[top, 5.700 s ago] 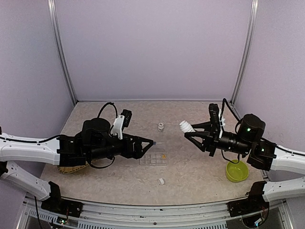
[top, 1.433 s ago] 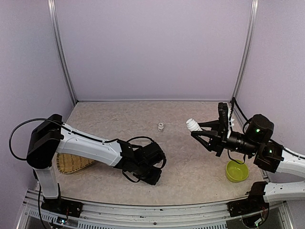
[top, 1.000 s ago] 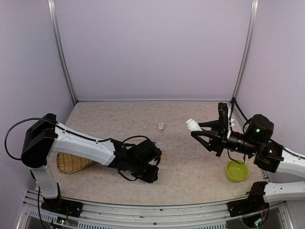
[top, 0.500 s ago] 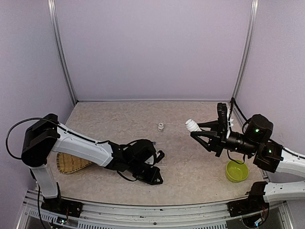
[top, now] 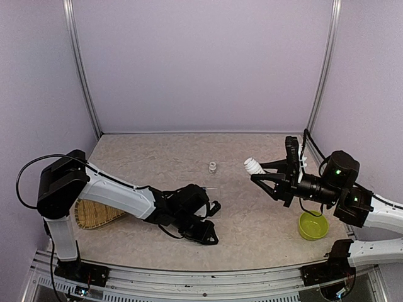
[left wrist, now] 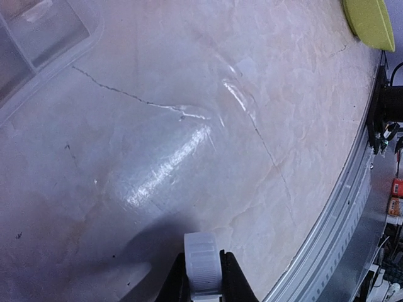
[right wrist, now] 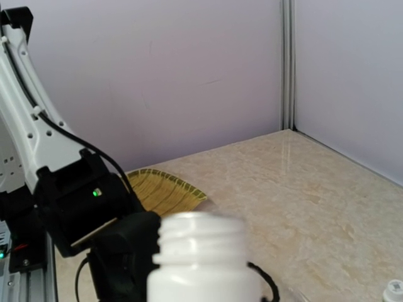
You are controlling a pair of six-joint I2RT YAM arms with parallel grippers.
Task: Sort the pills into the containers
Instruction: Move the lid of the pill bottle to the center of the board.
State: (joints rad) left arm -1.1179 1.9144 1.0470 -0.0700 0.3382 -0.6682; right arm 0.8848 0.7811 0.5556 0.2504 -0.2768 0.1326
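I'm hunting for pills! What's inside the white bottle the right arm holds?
The white bottle in the right gripper is uncapped, its threaded neck open. Its white wall and rim hide whatever is inside, so no pills show there.

A: We see white shells on the left arm (top: 116, 189) and the right arm (top: 384, 214), with black joints and wrists.
B: We agree; black cables (top: 24, 174) loop off both, and a green light (top: 337, 170) glows on the right one's joint.
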